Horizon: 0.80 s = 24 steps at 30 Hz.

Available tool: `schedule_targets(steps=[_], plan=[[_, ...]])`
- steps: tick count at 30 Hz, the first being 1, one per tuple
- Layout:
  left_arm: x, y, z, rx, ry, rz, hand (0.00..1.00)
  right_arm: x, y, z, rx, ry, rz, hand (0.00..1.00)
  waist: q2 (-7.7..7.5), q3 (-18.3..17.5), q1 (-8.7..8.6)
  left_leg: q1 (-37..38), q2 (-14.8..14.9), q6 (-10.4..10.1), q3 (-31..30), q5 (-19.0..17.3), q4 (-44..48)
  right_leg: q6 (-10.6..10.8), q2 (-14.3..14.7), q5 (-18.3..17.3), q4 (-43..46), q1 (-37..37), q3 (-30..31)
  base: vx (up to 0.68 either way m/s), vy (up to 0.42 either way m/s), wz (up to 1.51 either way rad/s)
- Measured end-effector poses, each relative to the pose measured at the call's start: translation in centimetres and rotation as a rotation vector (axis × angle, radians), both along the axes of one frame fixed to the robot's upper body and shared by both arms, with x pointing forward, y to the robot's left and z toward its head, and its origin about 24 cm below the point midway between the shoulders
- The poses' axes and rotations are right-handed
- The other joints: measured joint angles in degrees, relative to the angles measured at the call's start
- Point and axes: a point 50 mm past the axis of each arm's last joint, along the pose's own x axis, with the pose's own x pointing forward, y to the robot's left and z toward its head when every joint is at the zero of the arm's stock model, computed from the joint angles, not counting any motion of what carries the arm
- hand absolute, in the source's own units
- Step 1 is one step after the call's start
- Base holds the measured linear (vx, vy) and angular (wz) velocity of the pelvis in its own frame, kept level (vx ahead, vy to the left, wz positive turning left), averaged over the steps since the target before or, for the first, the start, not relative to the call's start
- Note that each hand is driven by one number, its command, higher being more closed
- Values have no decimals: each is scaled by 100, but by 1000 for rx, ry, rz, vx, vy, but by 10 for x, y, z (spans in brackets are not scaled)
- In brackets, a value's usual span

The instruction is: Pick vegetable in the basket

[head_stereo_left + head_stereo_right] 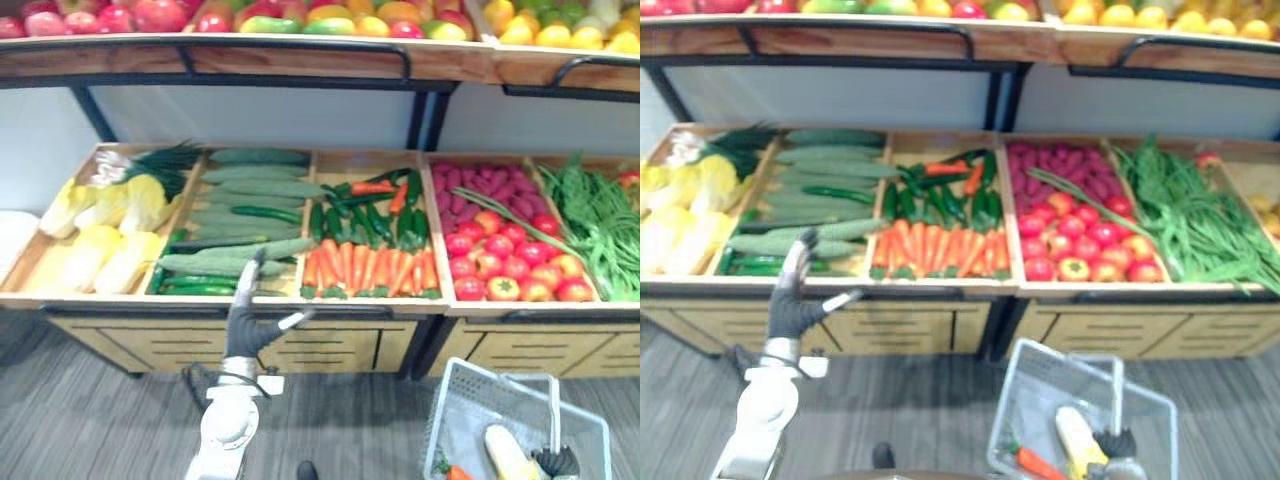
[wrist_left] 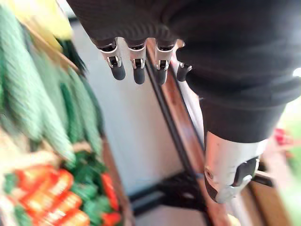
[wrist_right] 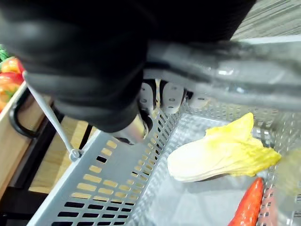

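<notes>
Cucumbers (image 1: 240,262), by the look firm, bumpy and light, fill the bin just past the left hand (image 1: 245,328), whose fingers are spread and empty; mid-length seems the best hold. Bin carrots (image 1: 365,268) crowd alongside. The right hand (image 1: 557,462) is clenched on the basket (image 1: 465,400), which holds a cabbage (image 1: 508,452).

A cabbage (image 1: 508,452) and a carrot (image 1: 456,472) lie in the basket (image 1: 466,408), before the tomatoes (image 1: 505,262) and right of the cucumbers (image 1: 240,215).

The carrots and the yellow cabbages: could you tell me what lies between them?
Green cucumbers lie between the carrots and the cabbages, as the left eye view shows.
</notes>
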Motion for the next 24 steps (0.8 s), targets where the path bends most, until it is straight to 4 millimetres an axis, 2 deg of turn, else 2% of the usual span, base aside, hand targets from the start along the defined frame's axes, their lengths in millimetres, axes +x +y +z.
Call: schedule_targets(steps=[1,2,3,5,7,9,12,13,15,18,21,24], plan=[[-5,10,-17,16,83,58,0,-2,0,-1,-2,8,-6,100,-2,1,74,0,-12,0,-54,0,0,0,-8,-15,-4,27,-48,75,12,21],[-8,14,-25,24,122,88,0,-3,0,-2,-3,13,-9,100,-2,2,81,1,-16,1,-105,0,0,9,-18,-30,-9,57,-99,103,7,31],[-17,27,-50,35,236,174,0,-5,2,-2,-11,17,-20,100,-10,4,99,1,-48,1,-178,-1,0,21,-44,-77,-4,113,-179,82,1,29],[-26,36,-66,55,313,233,0,-5,4,-4,-8,19,-24,100,-13,8,96,1,-67,3,-232,-2,0,22,-55,-104,-7,146,-230,74,1,22],[-43,52,-89,60,435,348,0,-5,11,-8,6,29,-39,100,-50,6,112,1,-78,16,-279,-11,0,15,-59,-153,-9,187,-302,77,-9,15],[-64,67,-107,26,532,483,0,-4,17,-11,25,19,-66,100,-51,0,117,14,-78,18,-283,-13,0,-16,-55,-173,-9,207,-319,100,-20,3],[-108,84,-139,-92,725,723,0,-8,25,-16,48,38,-118,100,-131,32,111,90,-92,56,-294,-54,0,-36,-52,-197,-24,318,-357,115,-20,2],[-117,85,-144,-116,757,762,0,-8,26,-17,53,39,-128,100,-148,47,111,118,-99,65,-290,-62,0,-44,-52,-202,-28,343,-355,76,-9,-3],[-153,87,-163,-225,894,898,0,-9,27,-19,68,56,-148,100,-185,62,106,169,-105,23,-280,-122,0,-65,-45,-230,-61,399,-351,79,-10,-3],[-178,77,-178,-299,1023,948,0,-8,27,-20,79,61,-170,100,-189,121,107,251,-105,-8,-270,-179,0,-96,-38,-253,-110,497,-346,65,-11,-2],[-190,70,-185,-312,1111,922,0,-6,29,-21,84,69,-172,100,-200,175,106,367,-100,-50,-252,-237,-1,-121,-39,-349,-90,592,-332,59,-18,-2],[-191,65,-188,-272,1171,850,0,-5,30,-21,85,69,-166,100,-212,207,106,437,-72,-80,-189,-293,-1,-115,-36,-383,-74,618,-265,47,-15,-10]])
